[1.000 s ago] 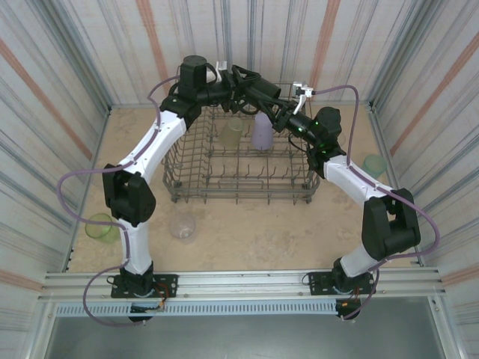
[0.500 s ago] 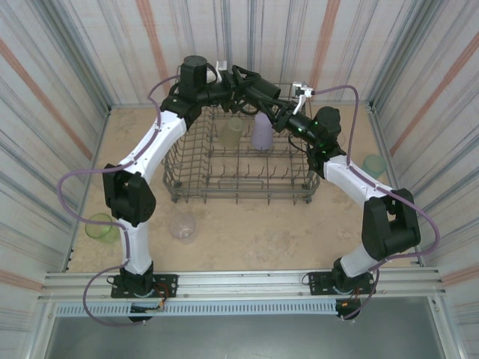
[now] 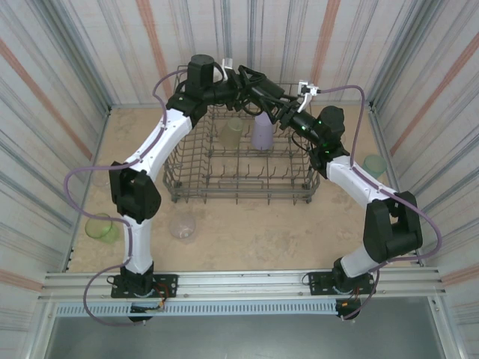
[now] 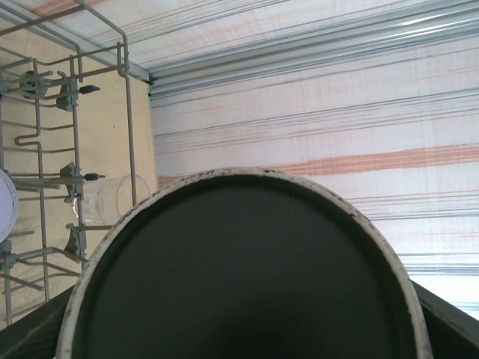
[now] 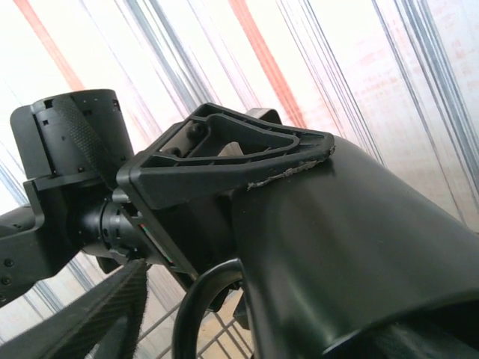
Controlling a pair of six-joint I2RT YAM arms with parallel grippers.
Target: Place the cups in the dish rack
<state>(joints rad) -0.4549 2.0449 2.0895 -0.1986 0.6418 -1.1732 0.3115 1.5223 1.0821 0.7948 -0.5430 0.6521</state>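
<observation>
both arms meet over the 12 o'clock rim of the large grey wire dish rack (image 3: 239, 196), with the dark handled mug (image 5: 359, 247) between them, probably a handover to turn it for the tines. the left gripper (image 3: 253, 81) lays a finger (image 5: 209, 179) flat along the mug's wall and seems clamped on it. i cannot tell whether the right gripper (image 3: 275, 107) is closed. a lavender tumbler (image 3: 260, 133) and an olive-yellow tumbler (image 3: 232, 133) stand inside the rack. outside it, a clear tumbler (image 3: 182, 224) waits at 7 o'clock, a bright green tumbler (image 3: 97, 226) at 8 and a teal tumbler (image 3: 372, 163) at 3.
</observation>
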